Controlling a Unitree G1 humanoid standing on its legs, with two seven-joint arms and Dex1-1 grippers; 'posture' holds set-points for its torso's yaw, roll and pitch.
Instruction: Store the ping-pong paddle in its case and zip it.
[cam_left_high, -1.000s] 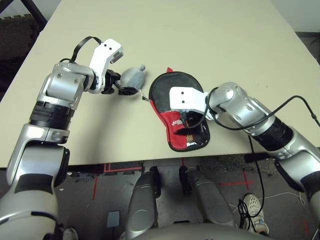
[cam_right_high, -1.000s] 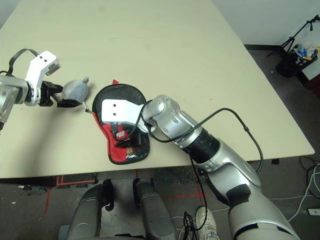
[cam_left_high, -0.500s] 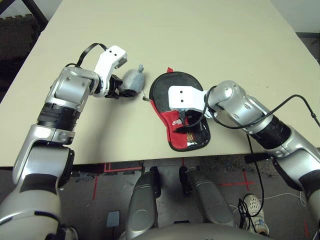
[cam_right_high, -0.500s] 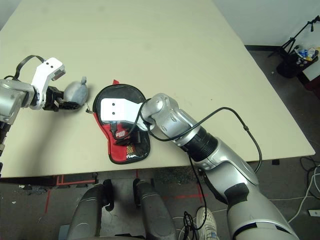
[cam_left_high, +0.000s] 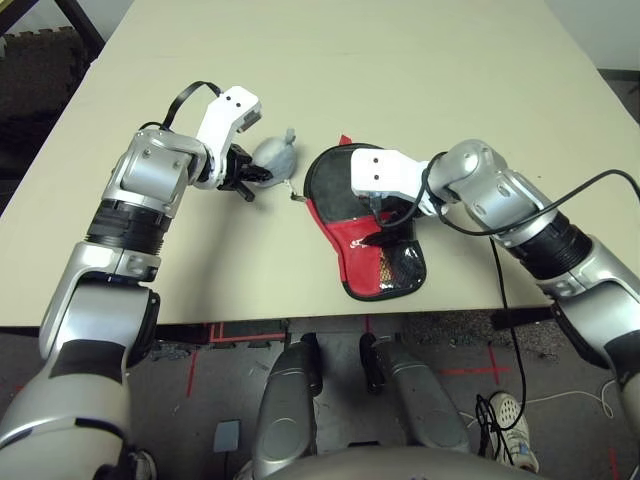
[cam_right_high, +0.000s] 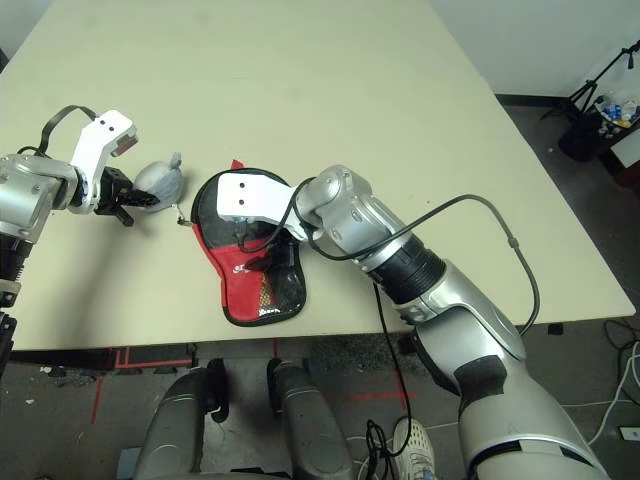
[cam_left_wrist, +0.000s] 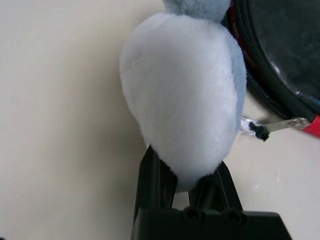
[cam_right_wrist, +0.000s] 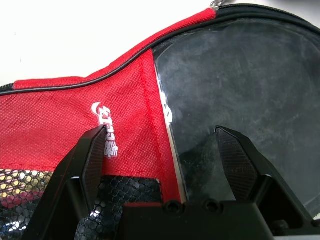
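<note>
The table (cam_left_high: 420, 80) bears the case (cam_left_high: 372, 235) near its front edge, the paddle's (cam_right_wrist: 240, 90) black face showing through the clear side. The right gripper (cam_right_wrist: 165, 150) hovers over the case, fingers spread. The left gripper (cam_left_wrist: 187, 182) is clenched on the grey-white plush (cam_left_high: 275, 157), beside the zip pull (cam_left_wrist: 280, 123). Best pin the case down, then release the plush and pinch the pull.

Taking the case (cam_left_high: 365, 225) as my landmark: beyond it the table (cam_left_high: 400, 70) lies bare and wide for any approach. On its left, the grey-white soft lump (cam_left_high: 275, 157) pinched in my left gripper (cam_left_high: 255, 177) blocks entry. Above it, my right gripper (cam_left_high: 385, 225) hangs spread.
</note>
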